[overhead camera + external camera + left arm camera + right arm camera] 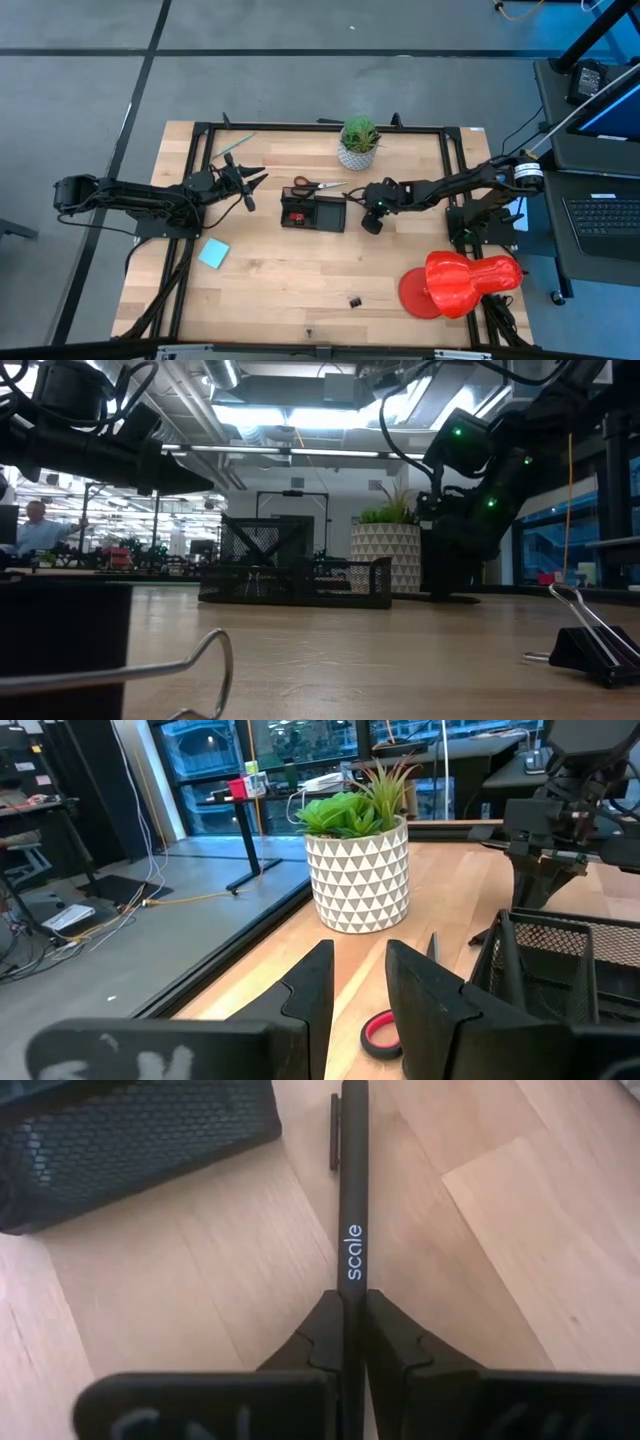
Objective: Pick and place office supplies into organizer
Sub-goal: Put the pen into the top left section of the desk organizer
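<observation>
In the right wrist view, a black pen (352, 1180) printed "scale" runs straight out from my right gripper (353, 1295), which is shut on it just right of the black mesh organizer (313, 212). Red-handled scissors (310, 185) lie flat on the table behind the organizer. A light blue notepad (213, 253) lies at the near left, and a small black clip (354, 301) near the front edge. My left gripper (255, 180) hangs open left of the organizer, with nothing between its fingers (318, 982). My right gripper pinches the pen's barrel just behind the "scale" lettering (353, 1283) between its two fingers. The fingers slant down from the table's right side and lie along the pen, which sticks out ahead of them. Whether the pen's far end rests on the table I cannot tell.
A potted green plant (358, 142) stands at the far edge behind the organizer. A large red plastic object (460, 280) sits at the near right. Binder clips (590, 650) lie near the front edge. Bare wood lies between the notepad and the red object.
</observation>
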Robot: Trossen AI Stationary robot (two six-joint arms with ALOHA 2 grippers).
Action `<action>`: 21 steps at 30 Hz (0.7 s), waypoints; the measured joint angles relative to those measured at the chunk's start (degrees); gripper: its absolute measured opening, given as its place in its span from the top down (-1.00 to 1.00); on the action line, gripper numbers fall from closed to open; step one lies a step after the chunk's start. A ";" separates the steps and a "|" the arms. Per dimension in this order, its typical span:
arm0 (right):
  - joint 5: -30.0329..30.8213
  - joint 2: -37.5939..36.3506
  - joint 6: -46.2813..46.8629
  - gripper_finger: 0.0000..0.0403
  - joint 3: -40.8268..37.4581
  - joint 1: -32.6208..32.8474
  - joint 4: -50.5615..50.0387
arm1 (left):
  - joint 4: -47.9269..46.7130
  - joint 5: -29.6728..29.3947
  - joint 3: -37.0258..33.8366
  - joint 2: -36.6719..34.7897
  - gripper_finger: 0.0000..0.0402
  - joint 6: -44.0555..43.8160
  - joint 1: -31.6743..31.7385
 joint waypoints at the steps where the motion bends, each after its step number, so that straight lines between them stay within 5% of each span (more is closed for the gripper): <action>1: 0.01 -0.26 0.00 0.90 -0.02 0.00 -0.11 | -0.04 0.00 0.00 0.00 0.56 0.01 0.00; 21: 0.63 -7.92 -6.58 0.90 4.01 -2.63 0.64 | 2.74 0.21 0.06 -0.01 0.56 -2.49 0.00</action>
